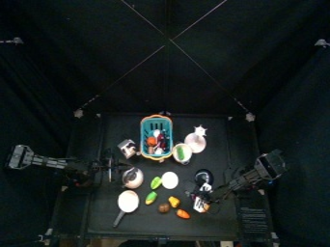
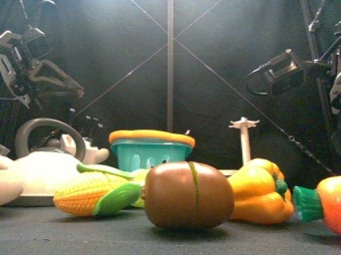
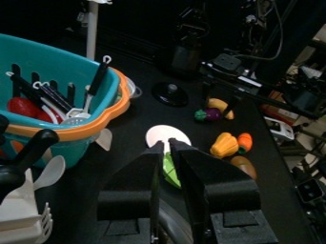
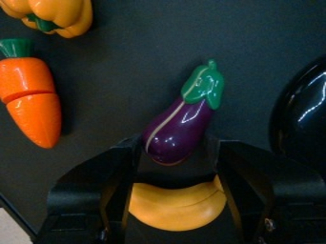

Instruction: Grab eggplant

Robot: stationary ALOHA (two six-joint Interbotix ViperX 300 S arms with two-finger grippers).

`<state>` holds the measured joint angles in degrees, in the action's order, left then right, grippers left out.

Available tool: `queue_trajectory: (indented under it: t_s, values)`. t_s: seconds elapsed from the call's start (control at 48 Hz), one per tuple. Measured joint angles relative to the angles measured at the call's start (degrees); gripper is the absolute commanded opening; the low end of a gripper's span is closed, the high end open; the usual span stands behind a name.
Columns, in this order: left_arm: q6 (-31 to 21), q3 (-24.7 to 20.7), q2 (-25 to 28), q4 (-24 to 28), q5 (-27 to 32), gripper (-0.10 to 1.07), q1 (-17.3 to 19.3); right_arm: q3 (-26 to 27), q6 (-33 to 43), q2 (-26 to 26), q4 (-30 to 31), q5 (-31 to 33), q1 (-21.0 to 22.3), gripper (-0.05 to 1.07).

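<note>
The eggplant (image 4: 178, 119) is dark purple and glossy with a green cap, and lies flat on the black table. In the right wrist view my right gripper (image 4: 178, 150) is open, with one jaw on each side of the eggplant's rounded end. I cannot tell whether the jaws touch it. A yellow banana-like piece (image 4: 178, 205) lies lower down between the jaws. In the top view the right gripper (image 1: 204, 193) is at the table's front right, and the eggplant cannot be made out there. My left gripper (image 3: 170, 152) is slightly open and empty beside the teal basket (image 3: 109, 119).
An orange carrot (image 4: 36, 95), a yellow pepper (image 4: 57, 14) and a glossy black object (image 4: 306, 100) lie around the eggplant. The front view shows corn (image 2: 96, 194), a brown piece (image 2: 188, 195), a kettle (image 2: 47, 164) and the basket (image 2: 151, 151).
</note>
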<state>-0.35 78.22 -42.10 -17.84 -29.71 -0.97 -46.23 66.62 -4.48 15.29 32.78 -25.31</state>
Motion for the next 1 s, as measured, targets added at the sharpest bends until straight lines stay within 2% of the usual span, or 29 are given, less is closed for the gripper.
queue_trajectory:
  t_s: [0.625,1.0]
  values:
    - [0.1,0.0,-0.2,0.0,0.0,0.59,0.0,1.5,0.2,3.9,6.0,-0.2,4.7,0.88]
    - [0.1,0.1,0.0,-0.1,0.0,0.59,0.0,1.8,0.2,4.4,7.2,-0.4,7.2,0.95]
